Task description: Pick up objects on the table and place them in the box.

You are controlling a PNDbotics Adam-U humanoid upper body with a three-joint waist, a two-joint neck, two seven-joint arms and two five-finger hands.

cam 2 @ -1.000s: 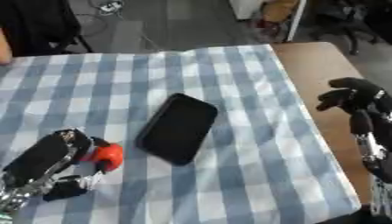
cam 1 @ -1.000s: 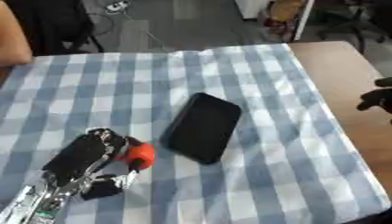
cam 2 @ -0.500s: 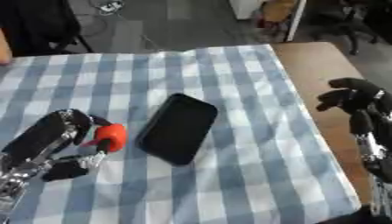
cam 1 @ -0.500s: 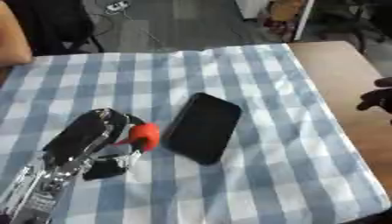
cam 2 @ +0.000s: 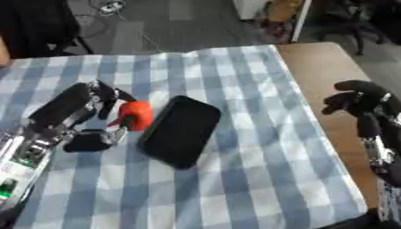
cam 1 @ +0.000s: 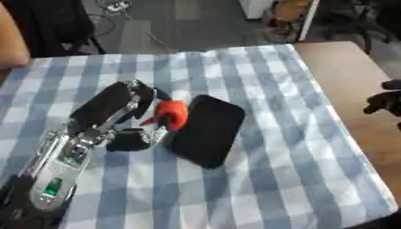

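Note:
A small red-orange object (cam 1: 172, 113) is held in my left hand (cam 1: 117, 107), fingers and thumb curled round it, just left of a flat black rectangular thing (cam 1: 207, 129) lying on the blue-and-white checked cloth (cam 1: 282, 147). The hand and red object hover close to that black thing's left edge. My right hand (cam 2: 362, 100) hangs idle over the bare wooden table edge at the right, fingers curled with nothing in them. No box shows in either view.
The wooden table top (cam 1: 344, 76) is bare beyond the cloth's right edge. Chairs and cables stand on the floor past the far edge. Part of a person's arm (cam 1: 9, 42) shows at the far left corner.
My left hand has carried the red object up and to the right, from the near-left part of the cloth to beside the black thing. The right hand has stayed put.

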